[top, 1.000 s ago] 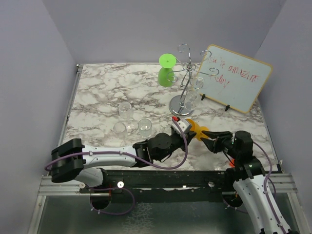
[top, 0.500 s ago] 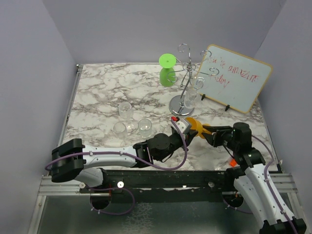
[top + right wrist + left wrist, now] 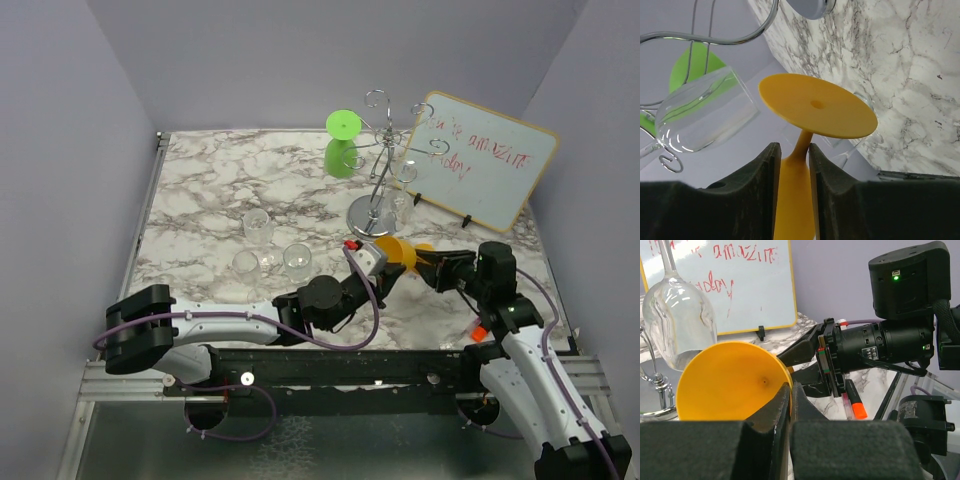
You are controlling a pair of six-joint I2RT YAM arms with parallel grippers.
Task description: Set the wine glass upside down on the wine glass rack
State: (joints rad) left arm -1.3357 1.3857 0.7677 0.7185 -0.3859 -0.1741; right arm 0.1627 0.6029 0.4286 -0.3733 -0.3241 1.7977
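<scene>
The right end effector (image 3: pixel 791 150) is still closing around the stem of the orange wine glass (image 3: pixel 817 107). The left end effector (image 3: pixel 790 390) is fully closed on the rim of the glass's bowl. Hanging it likely comes next.

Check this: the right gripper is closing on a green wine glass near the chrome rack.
Wrong colour: the wine glass the right gripper is closing on is orange, not green, as the right wrist view shows. It is indeed near the chrome rack.

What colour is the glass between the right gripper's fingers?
The glass is solid orange-yellow, clearest in the right wrist view.
</scene>
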